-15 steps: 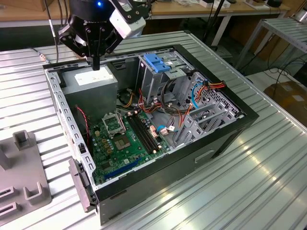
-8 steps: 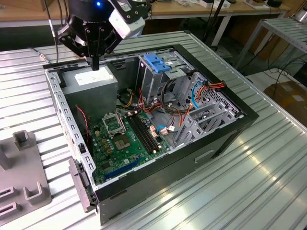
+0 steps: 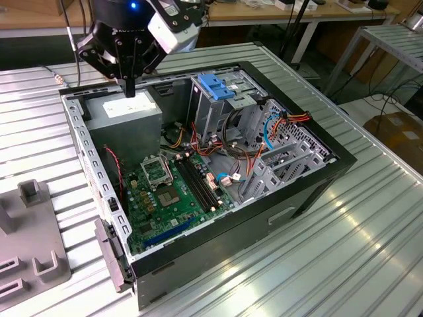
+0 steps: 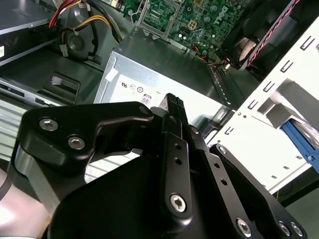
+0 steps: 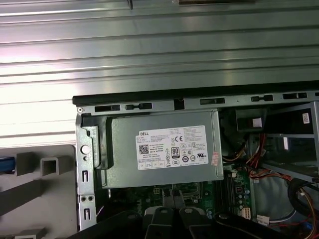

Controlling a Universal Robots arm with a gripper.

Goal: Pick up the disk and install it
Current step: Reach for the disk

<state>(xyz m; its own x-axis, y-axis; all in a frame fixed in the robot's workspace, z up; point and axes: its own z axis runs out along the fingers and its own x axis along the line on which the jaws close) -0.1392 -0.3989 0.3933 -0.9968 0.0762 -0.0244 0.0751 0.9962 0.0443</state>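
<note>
Tool hovers over power-supply box, near case rim.

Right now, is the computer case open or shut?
Open. The computer case has no side panel on; motherboard and power supply lie exposed.

Entry: the disk with bright blue plastic carrier rail, seen in both wrist views as a short strip of blue rail (metal face, label and pose out of sight). Lies outside the black computer case, past its pale perforated side wall, at the grey block fixture.
</note>
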